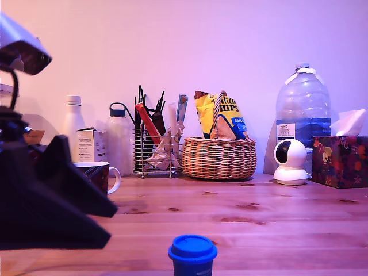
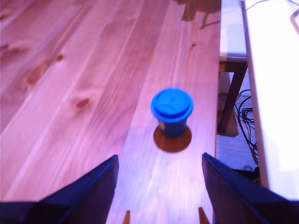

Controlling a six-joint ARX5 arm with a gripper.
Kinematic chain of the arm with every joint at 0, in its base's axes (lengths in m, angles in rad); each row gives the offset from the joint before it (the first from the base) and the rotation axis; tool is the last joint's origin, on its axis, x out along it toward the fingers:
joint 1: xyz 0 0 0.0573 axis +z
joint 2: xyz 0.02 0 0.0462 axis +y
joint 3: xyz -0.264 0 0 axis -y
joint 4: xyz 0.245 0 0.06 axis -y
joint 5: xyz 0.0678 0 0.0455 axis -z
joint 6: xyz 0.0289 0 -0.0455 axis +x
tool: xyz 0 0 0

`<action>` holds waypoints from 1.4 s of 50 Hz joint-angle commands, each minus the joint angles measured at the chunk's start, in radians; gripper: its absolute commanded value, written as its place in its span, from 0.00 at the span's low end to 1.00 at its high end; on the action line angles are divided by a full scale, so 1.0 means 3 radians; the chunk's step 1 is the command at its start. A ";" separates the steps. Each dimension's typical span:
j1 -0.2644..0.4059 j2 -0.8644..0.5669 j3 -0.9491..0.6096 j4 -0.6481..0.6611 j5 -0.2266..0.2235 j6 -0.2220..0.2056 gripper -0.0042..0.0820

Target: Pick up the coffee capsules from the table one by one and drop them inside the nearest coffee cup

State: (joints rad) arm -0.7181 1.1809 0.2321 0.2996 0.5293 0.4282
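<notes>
Pincer fingers apart — bright-blue capsule upright, wide rounded rim, on table.

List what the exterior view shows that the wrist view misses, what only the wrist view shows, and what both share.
Only the exterior view shows the mug at its left, the wicker basket, the water jug, the small white camera and the tissue box along the back wall.

Only the wrist view shows the table's edge and the cables on the floor beyond it.

Both show the blue capsule standing upright on the wooden table.
</notes>
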 commanded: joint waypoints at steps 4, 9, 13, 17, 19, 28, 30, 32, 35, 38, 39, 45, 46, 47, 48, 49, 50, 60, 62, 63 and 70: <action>-0.0053 0.0216 0.0112 0.0022 0.0004 0.0034 0.62; -0.0100 0.0327 0.0181 0.0022 0.0004 0.0034 0.62; -0.0140 0.0404 0.0233 0.0022 0.0004 0.0075 0.62; -0.0173 0.0479 0.0287 0.0018 0.0004 0.0085 0.62; -0.0192 0.0519 0.0310 0.0020 0.0004 0.0084 0.62; -0.0266 0.0645 0.0364 0.0019 0.0004 0.0083 0.62; -0.0280 0.0671 0.0375 0.0022 0.0004 0.0083 0.62; -0.0290 0.0693 0.0385 0.0019 0.0003 0.0083 0.62; -0.0301 0.0731 0.0403 0.0014 0.0003 0.0081 0.62; -0.0314 0.0760 0.0430 -0.0010 0.0001 0.0062 0.62; -0.0317 0.0772 0.0443 -0.0028 0.0003 0.0062 0.62; -0.0322 0.0805 0.0510 -0.0092 0.0000 0.0034 0.62; -0.0323 0.0810 0.0524 -0.0104 -0.0001 0.0003 0.62; -0.0323 0.0823 0.0540 -0.0114 -0.0003 0.0003 0.62; -0.0323 0.0828 0.0556 -0.0128 -0.0003 0.0003 0.62; -0.0323 0.0833 0.0570 -0.0141 -0.0005 -0.0010 0.62; -0.0323 0.0846 0.0584 -0.0150 -0.0009 -0.0010 0.62; -0.0337 0.0975 0.0665 -0.0253 -0.0028 -0.0032 0.62; -0.0347 0.1002 0.0674 -0.0259 -0.0053 -0.0031 0.62; -0.0351 0.1008 0.0676 -0.0267 -0.0062 -0.0031 0.62; -0.0371 0.1041 0.0722 -0.0332 -0.0078 -0.0031 0.62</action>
State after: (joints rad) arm -0.8242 1.4834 0.4347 0.1967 0.5041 0.4240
